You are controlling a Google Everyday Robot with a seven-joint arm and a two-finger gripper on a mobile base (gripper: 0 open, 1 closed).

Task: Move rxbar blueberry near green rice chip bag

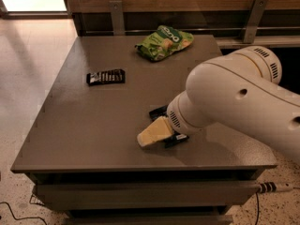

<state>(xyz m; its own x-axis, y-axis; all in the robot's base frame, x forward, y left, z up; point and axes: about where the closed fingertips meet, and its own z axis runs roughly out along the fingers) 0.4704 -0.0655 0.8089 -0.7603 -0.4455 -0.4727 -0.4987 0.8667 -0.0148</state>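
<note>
The green rice chip bag [164, 42] lies at the far edge of the brown table [93, 125], right of the middle. My gripper [153, 133] is low over the table near its front edge, right of center, its pale yellow tip pointing left. The large white arm [239, 102] reaches in from the right. The rxbar blueberry is mostly hidden under the gripper. Only a dark corner [158, 111] shows behind the gripper and another dark bit below it. I cannot tell whether these belong to the bar. The gripper is well short of the bag.
A black bar wrapper with white lettering [106, 77] lies on the left part of the table. A wooden wall with metal brackets [117, 17] runs behind the table. A cable plug [274, 187] hangs at the front right. The floor lies to the left.
</note>
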